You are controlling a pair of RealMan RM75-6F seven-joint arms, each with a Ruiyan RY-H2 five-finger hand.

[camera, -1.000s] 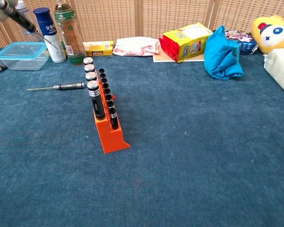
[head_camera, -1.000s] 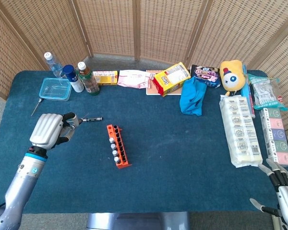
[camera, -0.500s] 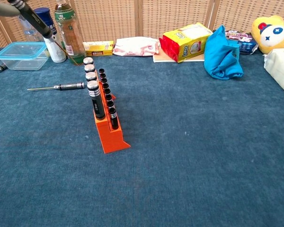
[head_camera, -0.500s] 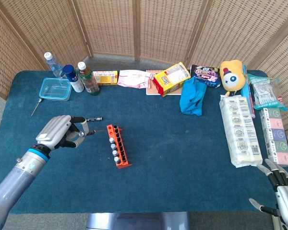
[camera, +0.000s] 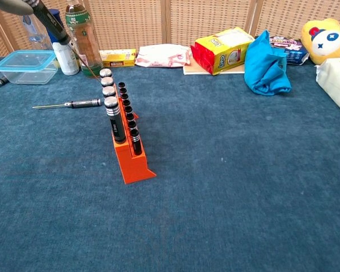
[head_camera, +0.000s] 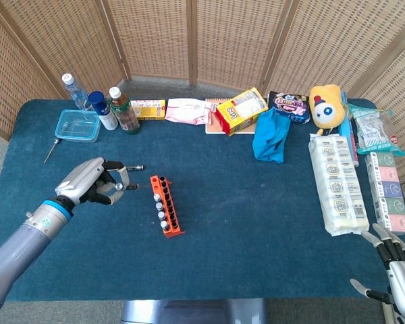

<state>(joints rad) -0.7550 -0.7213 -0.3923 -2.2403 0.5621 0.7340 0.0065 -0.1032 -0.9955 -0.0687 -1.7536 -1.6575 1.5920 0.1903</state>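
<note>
My left hand [head_camera: 91, 183] grips a screwdriver [camera: 51, 25] — I'd line its tip over an empty orange rack [head_camera: 167, 214] slot — then go straight down.

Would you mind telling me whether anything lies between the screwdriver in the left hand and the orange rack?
Nothing visible does: the screwdriver held by the left hand points toward the orange rack across bare blue cloth. Another screwdriver lies off to the side.

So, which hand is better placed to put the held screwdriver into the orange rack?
The left hand, probably. It already holds the screwdriver, with the tip pointing toward the orange rack close beside it. The right hand sits open at the table's near right corner, away from the rack.
</note>
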